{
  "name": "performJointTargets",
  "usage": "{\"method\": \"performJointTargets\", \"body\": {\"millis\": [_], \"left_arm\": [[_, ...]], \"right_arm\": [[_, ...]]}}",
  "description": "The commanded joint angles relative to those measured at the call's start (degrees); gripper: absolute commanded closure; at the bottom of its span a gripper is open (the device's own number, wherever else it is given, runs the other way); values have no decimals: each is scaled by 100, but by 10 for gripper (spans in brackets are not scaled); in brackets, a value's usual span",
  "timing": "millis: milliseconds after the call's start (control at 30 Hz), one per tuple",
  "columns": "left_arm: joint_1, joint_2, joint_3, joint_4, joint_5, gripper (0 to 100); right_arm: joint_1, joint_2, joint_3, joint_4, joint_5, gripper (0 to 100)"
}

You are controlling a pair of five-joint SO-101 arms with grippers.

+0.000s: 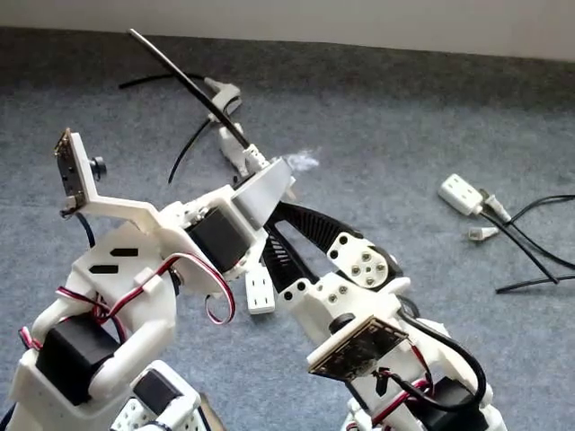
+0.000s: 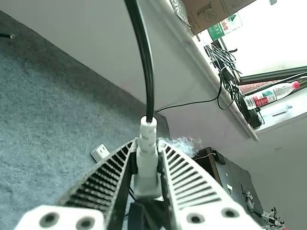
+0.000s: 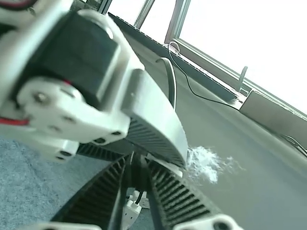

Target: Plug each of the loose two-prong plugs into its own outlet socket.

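Between the fingers of the left claw (image 2: 147, 143), a white plug (image 2: 146, 165) is being clamped. A socket (image 1: 260, 292) is lying near that claw; the right claw's (image 3: 137, 163) opening cannot be told.

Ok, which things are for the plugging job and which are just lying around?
For the job: held plug in the left gripper, loose plug, near socket, far socket.
Just lying about: white fluff, bottle, cardboard box.
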Motion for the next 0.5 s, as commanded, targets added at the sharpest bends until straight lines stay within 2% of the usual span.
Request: {"method": "performJointTargets", "body": {"millis": [0, 467], "left_arm": [[330, -180, -57, -18, -44, 993], [330, -180, -40, -18, -44, 993]], "right_arm": [[646, 699, -4, -356, -35, 991], [1314, 998, -22, -699, -35, 991]]}}
